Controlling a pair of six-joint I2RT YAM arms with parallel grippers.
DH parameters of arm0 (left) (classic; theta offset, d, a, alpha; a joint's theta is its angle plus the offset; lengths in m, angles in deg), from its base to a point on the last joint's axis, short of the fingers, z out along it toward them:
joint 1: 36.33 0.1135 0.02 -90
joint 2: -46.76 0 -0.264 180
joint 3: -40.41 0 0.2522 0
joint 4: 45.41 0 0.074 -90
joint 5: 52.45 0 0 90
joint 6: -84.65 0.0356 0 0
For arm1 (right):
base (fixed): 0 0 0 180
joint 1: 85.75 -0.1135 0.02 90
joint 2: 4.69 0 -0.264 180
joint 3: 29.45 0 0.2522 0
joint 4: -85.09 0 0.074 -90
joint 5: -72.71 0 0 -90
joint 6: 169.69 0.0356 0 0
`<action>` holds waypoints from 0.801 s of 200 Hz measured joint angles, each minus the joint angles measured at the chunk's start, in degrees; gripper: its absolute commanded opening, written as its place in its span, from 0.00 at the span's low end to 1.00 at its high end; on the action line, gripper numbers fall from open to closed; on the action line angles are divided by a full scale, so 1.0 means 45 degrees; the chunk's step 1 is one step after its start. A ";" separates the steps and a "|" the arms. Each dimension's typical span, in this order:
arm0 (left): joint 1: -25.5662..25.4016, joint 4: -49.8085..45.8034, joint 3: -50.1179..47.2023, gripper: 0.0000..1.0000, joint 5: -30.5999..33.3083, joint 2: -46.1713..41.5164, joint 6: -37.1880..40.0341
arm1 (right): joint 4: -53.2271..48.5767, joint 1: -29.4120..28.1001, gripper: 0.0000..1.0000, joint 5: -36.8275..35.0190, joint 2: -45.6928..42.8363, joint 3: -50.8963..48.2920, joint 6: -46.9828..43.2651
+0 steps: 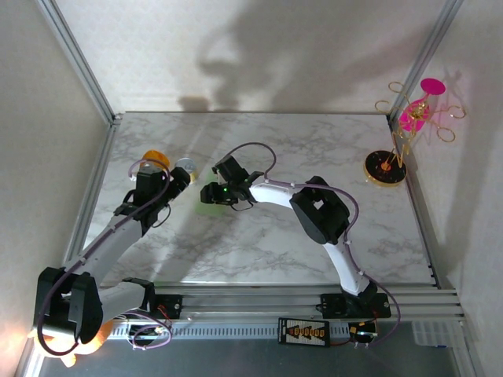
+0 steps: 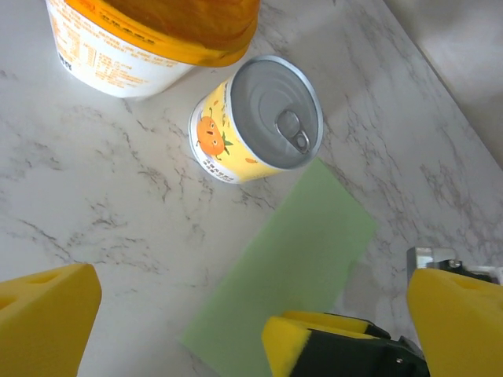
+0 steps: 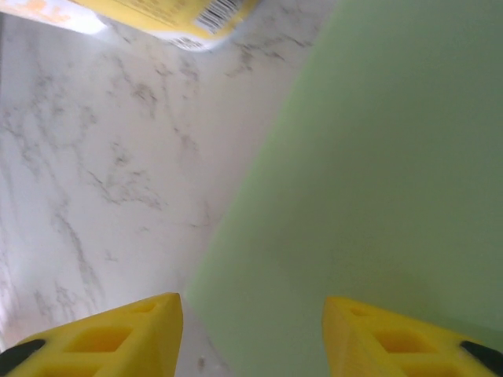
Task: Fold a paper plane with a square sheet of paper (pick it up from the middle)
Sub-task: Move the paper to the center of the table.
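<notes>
Grey-veined white marble forms the table (image 1: 259,251), fenced by pale walls. Directly under the right claw (image 3: 251,314) lies the square sheet of paper (image 3: 385,157), pale green and flat on the stone. One edge of it runs up between the claw's two yellow pads, which stand apart with nothing pinched between them. The left claw (image 2: 251,302) hangs just beside it, spread wide and empty, with the sheet below and ahead of it. Beyond the left claw a small yellow tin (image 2: 255,118) stands close to the sheet's far corner, and an orange-lidded cup (image 2: 149,35) stands left of the tin.

From the left wrist the sheet looks oblong rather than square, so it may be doubled once; I cannot tell for certain. There is no dart shape, so the folding looks to be at an early stage, and the step in hand seems to be getting a hold on the sheet. The next move calls for the right claw to nip the thin paper off the flat table without crumpling it. The left claw would need to pin or take the opposite side while keeping clear of the tin.
</notes>
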 measured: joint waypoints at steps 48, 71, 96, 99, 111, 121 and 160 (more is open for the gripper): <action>0.0010 0.0325 0.0000 1.00 -0.0495 0.0243 -0.0053 | -0.0185 0.0160 0.52 0.0068 -0.0223 -0.0539 -0.1583; 0.0010 0.0471 0.0000 1.00 -0.0855 0.0554 -0.0058 | -0.0049 0.0563 0.52 0.0398 -0.1103 -0.1928 -0.2953; 0.0010 0.0661 0.0000 0.99 -0.1282 0.0855 -0.0097 | -0.0019 0.1297 0.53 0.0753 -0.2205 -0.3560 -0.4449; 0.0010 0.0690 0.0000 1.00 -0.1345 0.0889 -0.0097 | -0.0024 0.1413 0.53 0.0801 -0.2370 -0.3784 -0.4624; 0.0010 0.0826 0.0000 0.99 -0.1617 0.1030 -0.0097 | -0.0131 0.1758 0.53 0.0937 -0.2871 -0.4396 -0.5095; 0.0010 0.0947 0.0000 1.00 -0.1851 0.1146 -0.0107 | -0.0316 0.1957 0.53 0.0928 -0.3181 -0.4692 -0.5246; -0.0204 0.1341 0.0000 1.00 -0.2628 0.1579 -0.0199 | -0.0136 0.2006 0.54 -0.0180 -0.5090 -0.5595 -0.3449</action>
